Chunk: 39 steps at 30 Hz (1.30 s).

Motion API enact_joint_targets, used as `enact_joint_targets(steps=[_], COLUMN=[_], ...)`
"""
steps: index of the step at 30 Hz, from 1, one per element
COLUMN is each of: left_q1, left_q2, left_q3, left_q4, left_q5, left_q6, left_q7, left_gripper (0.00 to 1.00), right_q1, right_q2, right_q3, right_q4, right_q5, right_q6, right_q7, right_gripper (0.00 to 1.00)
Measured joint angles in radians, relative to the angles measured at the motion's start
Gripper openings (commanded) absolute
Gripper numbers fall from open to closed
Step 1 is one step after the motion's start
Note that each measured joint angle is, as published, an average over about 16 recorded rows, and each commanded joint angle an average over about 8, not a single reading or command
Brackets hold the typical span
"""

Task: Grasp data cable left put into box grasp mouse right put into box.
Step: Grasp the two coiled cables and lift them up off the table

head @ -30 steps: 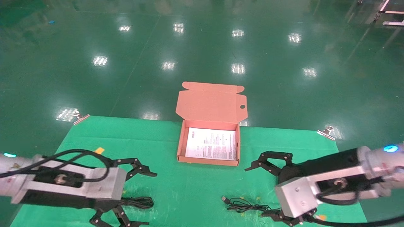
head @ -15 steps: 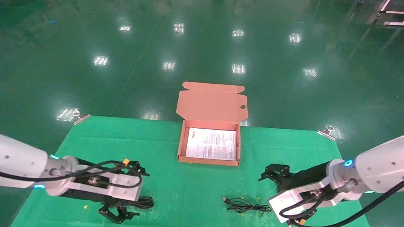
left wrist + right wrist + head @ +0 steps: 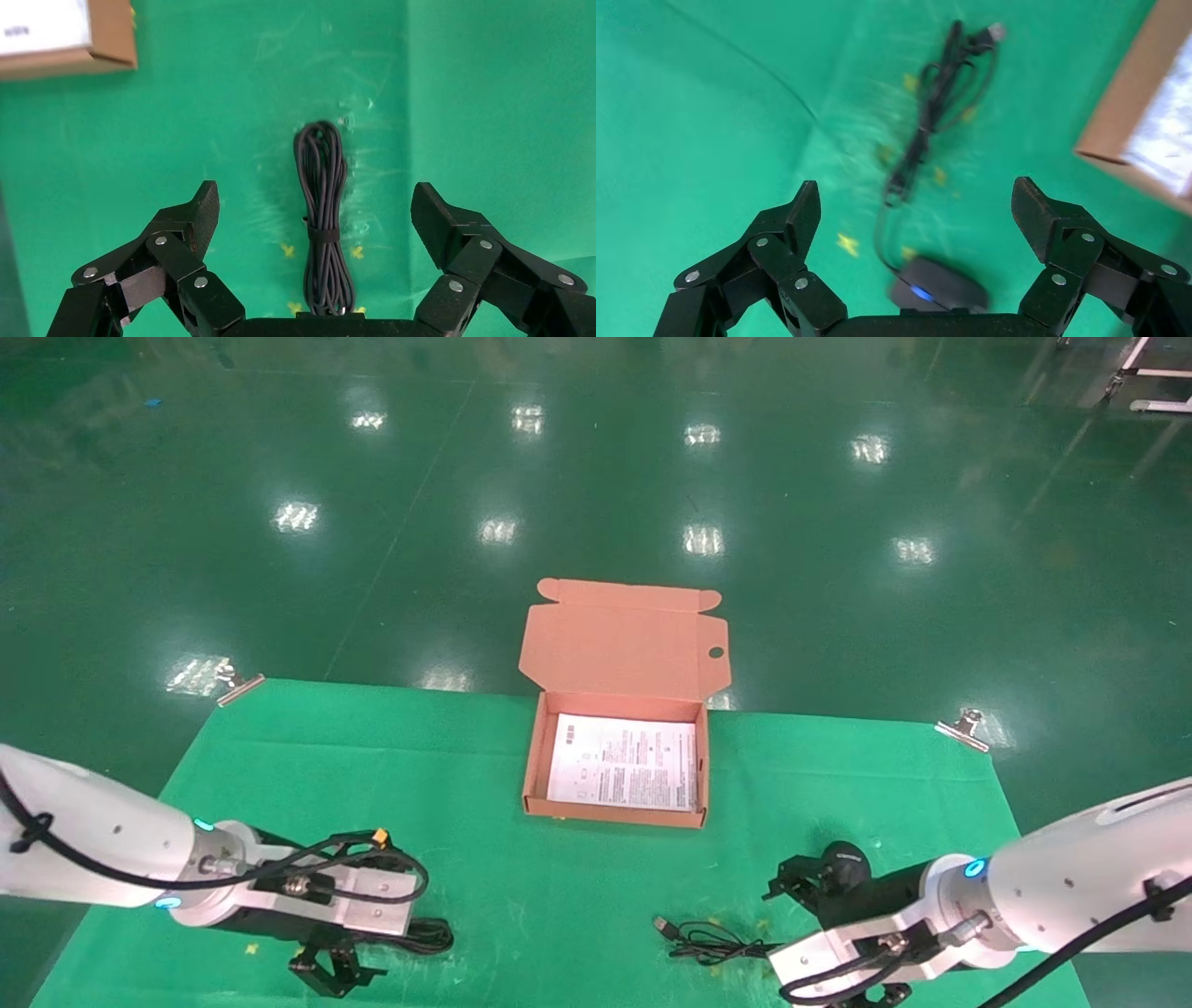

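Two grippers gape wide: the left gripper [image 3: 314, 210] hangs above the cable [image 3: 322, 217], which lies between its fingers; the right gripper [image 3: 916, 207] hangs above the mouse [image 3: 938, 291], box [image 3: 615, 808] beyond.

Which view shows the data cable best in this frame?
The left wrist view: the data cable lies in full sight, a tied black bundle on the green mat between the open left gripper fingers. The head view shows only its end past the left arm. The right wrist view misses it.

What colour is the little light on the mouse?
Blue. The mouse shows its light best in the right wrist view.
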Motion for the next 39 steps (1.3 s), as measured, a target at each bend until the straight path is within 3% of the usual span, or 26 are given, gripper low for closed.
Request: enact_joint_targets(steps=[13,29,30,31,37,38,39], left_q1=[-0.002,-0.040,-0.042,-0.045,-0.052,-0.053,-0.054], left_q2=[0.056,0.142,0.146,0.150,0.163,0.164,0.165], left_q3=[-0.003,-0.007,-0.007,-0.006,-0.006,-0.006,-0.006], left_q4=[0.232,0.533,0.547,0.560,0.612,0.616,0.620], left_q5=[0.017,-0.005,-0.005,-0.005,-0.005,-0.005,-0.005], left_q6=[-0.080,-0.130,-0.132,-0.135,-0.147,-0.148,-0.149], left_q7=[0.043,0.154,0.162,0.170,0.202,0.205,0.207], left_gripper=[1.00,1.00,0.92,0.80,0.05,0.00,0.00], right_q1=[-0.049,-0.046,-0.047,-0.048,-0.051,-0.052,-0.052], right_q2=[-0.051,-0.172,-0.177,-0.183,-0.203,-0.205,-0.207], right_q3=[0.002,-0.008,-0.009,-0.010,-0.014,-0.014,-0.015], right_q4=[-0.137,-0.411,-0.422,-0.432,-0.469,-0.472,-0.475], right_q5=[0.011,-0.005,-0.008,-0.012,-0.027,-0.029,-0.030], right_q6=[0.058,0.173,0.182,0.190,0.227,0.230,0.232], right_q7=[0.039,-0.056,-0.061,-0.065,-0.082,-0.083,-0.084], right_gripper=[1.00,1.00,1.00,0.91,0.16,0.04,0.00])
